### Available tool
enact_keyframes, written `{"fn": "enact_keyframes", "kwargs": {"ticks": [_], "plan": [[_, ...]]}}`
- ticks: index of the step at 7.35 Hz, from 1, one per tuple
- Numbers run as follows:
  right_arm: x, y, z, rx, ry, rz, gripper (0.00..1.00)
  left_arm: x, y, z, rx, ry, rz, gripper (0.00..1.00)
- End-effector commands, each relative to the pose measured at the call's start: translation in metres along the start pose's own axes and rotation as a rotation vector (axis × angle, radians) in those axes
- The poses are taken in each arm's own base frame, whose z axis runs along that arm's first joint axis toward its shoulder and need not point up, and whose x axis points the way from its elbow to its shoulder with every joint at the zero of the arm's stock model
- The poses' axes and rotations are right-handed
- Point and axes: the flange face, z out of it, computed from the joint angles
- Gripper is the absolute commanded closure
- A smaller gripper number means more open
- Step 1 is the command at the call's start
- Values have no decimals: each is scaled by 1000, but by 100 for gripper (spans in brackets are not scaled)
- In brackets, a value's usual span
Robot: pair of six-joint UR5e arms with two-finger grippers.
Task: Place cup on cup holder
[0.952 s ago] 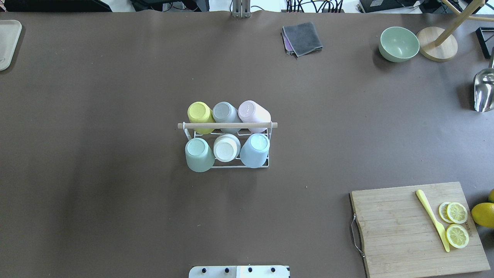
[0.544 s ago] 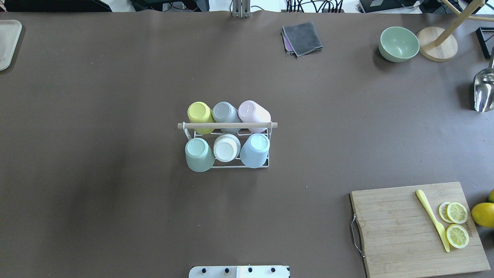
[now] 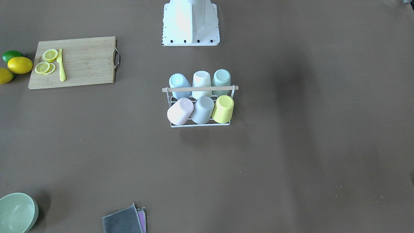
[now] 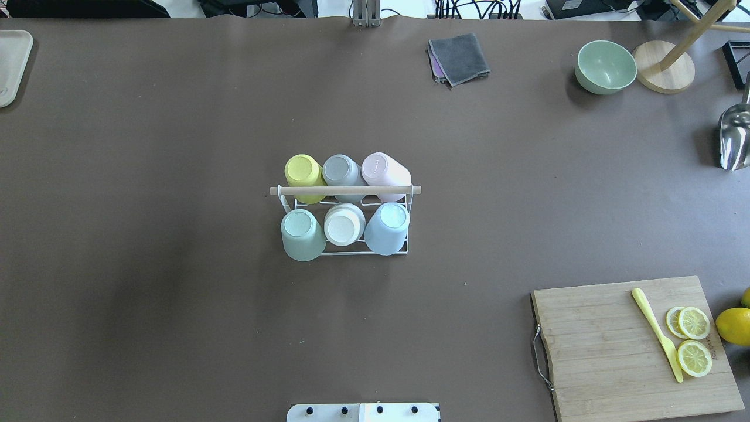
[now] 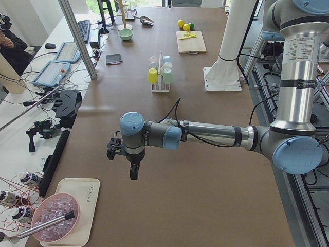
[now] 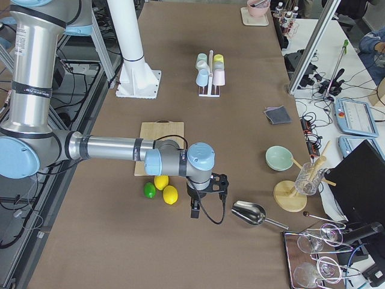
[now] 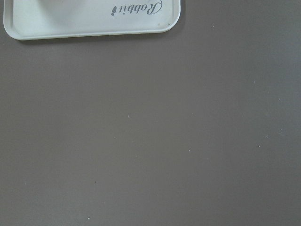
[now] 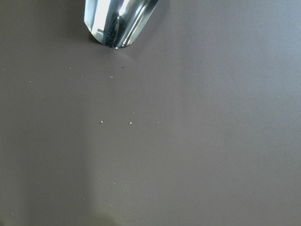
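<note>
Because six upturned pastel cups (image 4: 344, 224) fill the white wire cup holder (image 4: 351, 253), probably to drain, left gripper (image 5: 132, 172) and right gripper (image 6: 195, 209) idle far off, finger spread impossible to tell.

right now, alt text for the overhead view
A white wire cup holder at the table's centre holds six upside-down pastel cups in two rows of three. A cutting board with lemon slices lies bottom right; a green bowl sits top right.
</note>
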Motion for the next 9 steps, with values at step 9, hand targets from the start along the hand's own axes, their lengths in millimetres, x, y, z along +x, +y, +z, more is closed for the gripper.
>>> {"fn": "enact_keyframes", "kwargs": {"ticks": [9], "plan": [[25,7,12,-22,4,29,0,-19,15,18,-35,-8,-32,2]]}}
